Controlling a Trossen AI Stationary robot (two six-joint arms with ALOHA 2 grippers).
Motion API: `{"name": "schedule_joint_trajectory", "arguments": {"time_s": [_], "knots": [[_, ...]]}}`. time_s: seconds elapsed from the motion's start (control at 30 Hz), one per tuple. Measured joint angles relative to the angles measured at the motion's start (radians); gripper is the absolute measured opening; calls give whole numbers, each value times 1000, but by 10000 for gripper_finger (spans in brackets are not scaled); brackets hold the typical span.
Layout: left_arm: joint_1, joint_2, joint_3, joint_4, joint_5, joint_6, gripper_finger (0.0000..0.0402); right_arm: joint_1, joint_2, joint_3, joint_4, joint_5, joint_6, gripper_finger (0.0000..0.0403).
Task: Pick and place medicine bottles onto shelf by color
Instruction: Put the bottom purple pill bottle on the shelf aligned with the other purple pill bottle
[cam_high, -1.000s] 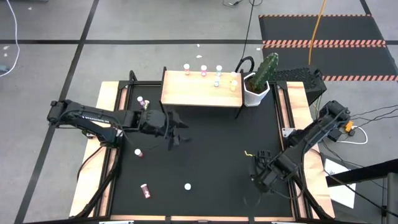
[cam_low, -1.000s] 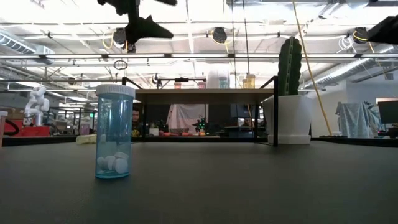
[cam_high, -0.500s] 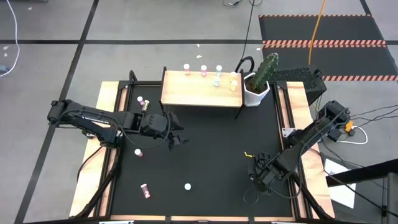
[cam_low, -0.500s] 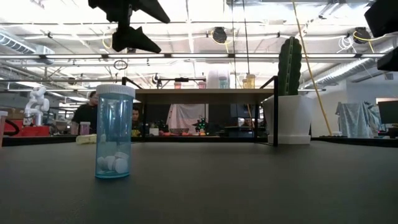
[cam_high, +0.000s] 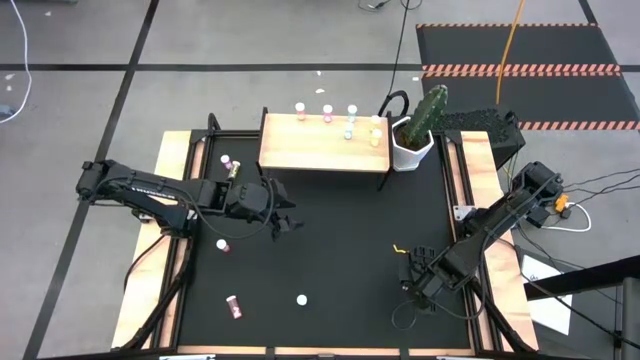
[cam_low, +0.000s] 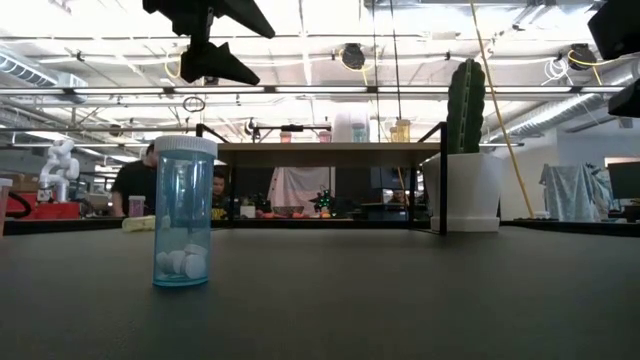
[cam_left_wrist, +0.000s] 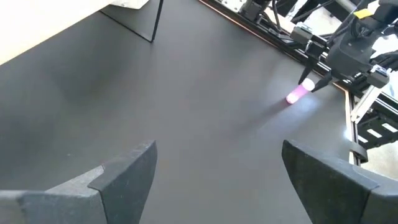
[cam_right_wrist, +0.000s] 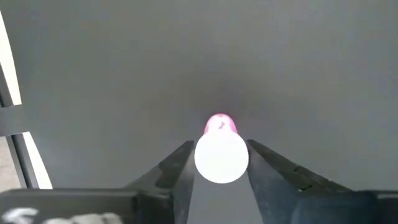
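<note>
Table mat (cam_high: 340, 250): black. Shelf (cam_high: 322, 155): light wood top, black legs. Bottle (cam_right_wrist: 220, 149) between the right gripper (cam_right_wrist: 219, 171) fingers: pink body, white cap. Bottle (cam_low: 183, 212) nearest the low camera: translucent teal, white cap. Cactus (cam_high: 430, 108): green, in a white pot (cam_high: 411, 148). Both arms: dark, probably black.

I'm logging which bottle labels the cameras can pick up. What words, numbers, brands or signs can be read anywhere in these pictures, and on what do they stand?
None can be read on the bottles; the left arm bears the name TROSSEN in the high view.
Teal bottle in the low view: no label text shows, only white pills inside.
Pink bottle between the right gripper fingers: only its plain white cap and pink body show.
Bottles on the shelf: too small to read.
Left gripper: open, nothing printed shows.
</note>
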Motion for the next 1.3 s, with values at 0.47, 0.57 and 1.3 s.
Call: {"name": "schedule_joint_trajectory", "arguments": {"time_s": [0.47,0.57,1.3], "knots": [[24,0,0,2,-73,24,344,-144,-1,171,-63,-27,-259,117],[50,0,0,2,-74,24,344,-237,-1,268,-93,-29,-395,116],[168,0,0,6,-132,-144,344,-1086,397,1132,-376,-158,-1277,118]]}}
